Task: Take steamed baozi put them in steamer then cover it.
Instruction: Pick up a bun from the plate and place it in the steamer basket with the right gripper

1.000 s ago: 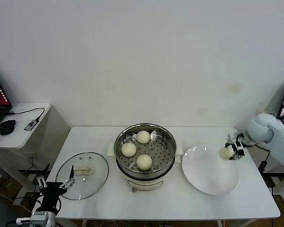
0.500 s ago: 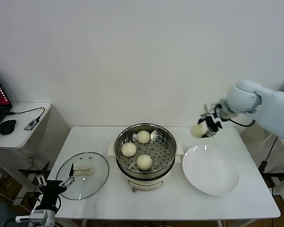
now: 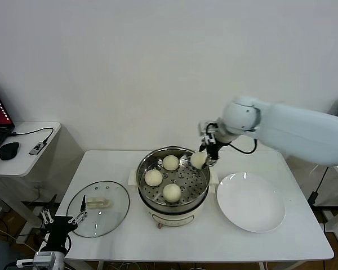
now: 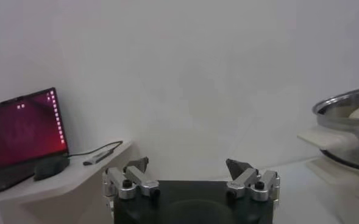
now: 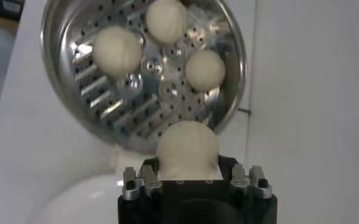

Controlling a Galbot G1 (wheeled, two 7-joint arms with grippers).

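Observation:
My right gripper (image 3: 205,153) is shut on a cream-white baozi (image 3: 199,160) and holds it over the right rim of the steamer (image 3: 147,163). In the right wrist view the held baozi (image 5: 187,147) sits between the jaws just outside the steamer's rim (image 5: 233,49). Three baozi (image 3: 170,162) (image 3: 152,178) (image 3: 171,192) lie on the perforated tray inside. The glass cover (image 3: 98,208) with its cream handle lies flat on the table left of the steamer. My left gripper (image 3: 61,217) is open and empty, raised at the table's front left edge, just in front of the cover.
A white plate (image 3: 250,202) lies right of the steamer, bare. A side table (image 3: 22,152) at far left holds a laptop, a mouse and a cable. The left wrist view shows that laptop (image 4: 21,131) and the steamer's side (image 4: 348,131).
My right arm has carried the baozi from above the plate's right edge up and leftward to the steamer's right rim. The left arm has stayed put.

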